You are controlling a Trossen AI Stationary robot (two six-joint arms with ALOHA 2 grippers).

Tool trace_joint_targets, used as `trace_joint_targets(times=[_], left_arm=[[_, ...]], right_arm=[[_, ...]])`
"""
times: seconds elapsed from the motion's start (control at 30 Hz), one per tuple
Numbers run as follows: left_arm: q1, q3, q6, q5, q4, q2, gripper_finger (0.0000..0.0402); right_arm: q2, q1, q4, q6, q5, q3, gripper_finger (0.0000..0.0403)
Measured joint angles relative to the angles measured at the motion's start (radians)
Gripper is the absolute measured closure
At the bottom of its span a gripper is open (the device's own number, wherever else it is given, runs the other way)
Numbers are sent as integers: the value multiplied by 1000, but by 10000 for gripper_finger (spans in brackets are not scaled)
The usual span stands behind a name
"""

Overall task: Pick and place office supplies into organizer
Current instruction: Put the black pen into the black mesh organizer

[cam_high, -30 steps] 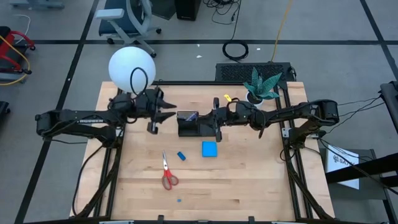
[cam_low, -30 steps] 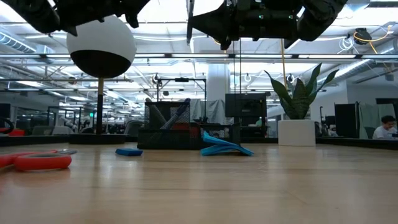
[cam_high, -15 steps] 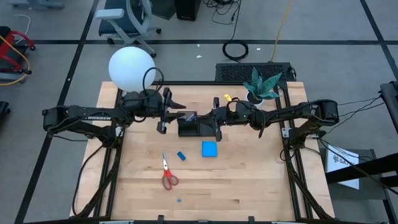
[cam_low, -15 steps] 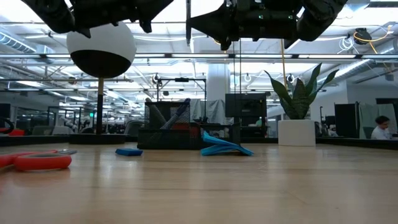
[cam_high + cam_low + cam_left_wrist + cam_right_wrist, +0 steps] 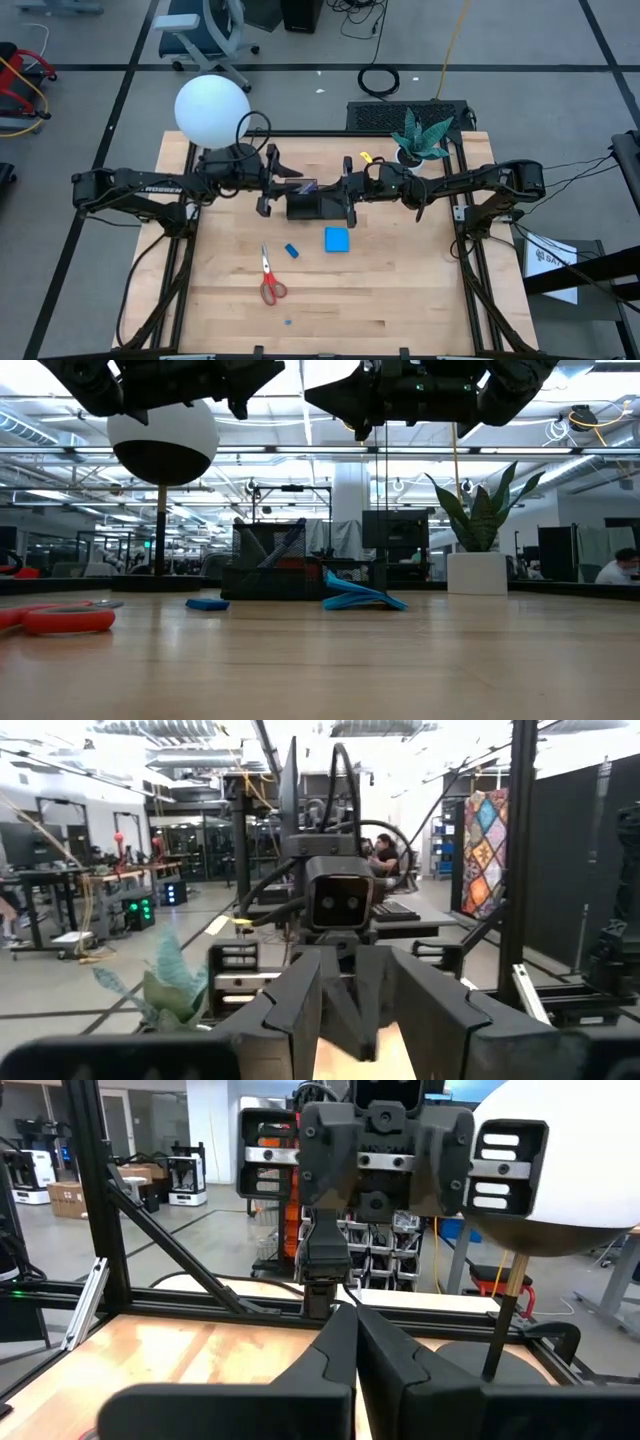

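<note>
Wooden table (image 5: 400, 290) bears red-handled scissors (image 5: 270, 280).

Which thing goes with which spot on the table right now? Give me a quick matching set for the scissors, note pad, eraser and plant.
Things:
1. red-handled scissors
2. blue note pad
3. small blue eraser
4. potted plant

Places:
A. far right corner of the table, beside the right arm
B. flat on the wood just in front of the organizer, towards its right end
C. nearest the front edge, left of centre
D. between the scissors and the note pad

Pairs: 1-C, 2-B, 3-D, 4-A
</note>
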Motion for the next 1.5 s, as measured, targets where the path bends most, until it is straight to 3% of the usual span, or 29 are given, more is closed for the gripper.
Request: trace_joint_targets(times=[0.6, 0.73, 1.0, 1.17, 1.5], left_arm=[[-24, 56, 39, 34, -150, -22, 275], [-24, 56, 54, 34, -229, -76, 275], [-24, 56, 132, 0, -626, -312, 275], [-25, 56, 90, -30, -814, -413, 275], [-72, 56, 10, -220, -1103, -390, 275]], right_arm=[[0, 0, -5, -22, -1, 0, 402], [0, 0, -5, -22, -1, 0, 403], [0, 0, -5, -26, 0, 0, 403], [0, -1, -5, -30, 1, 0, 403], [0, -3, -5, -48, 4, 0, 403]])
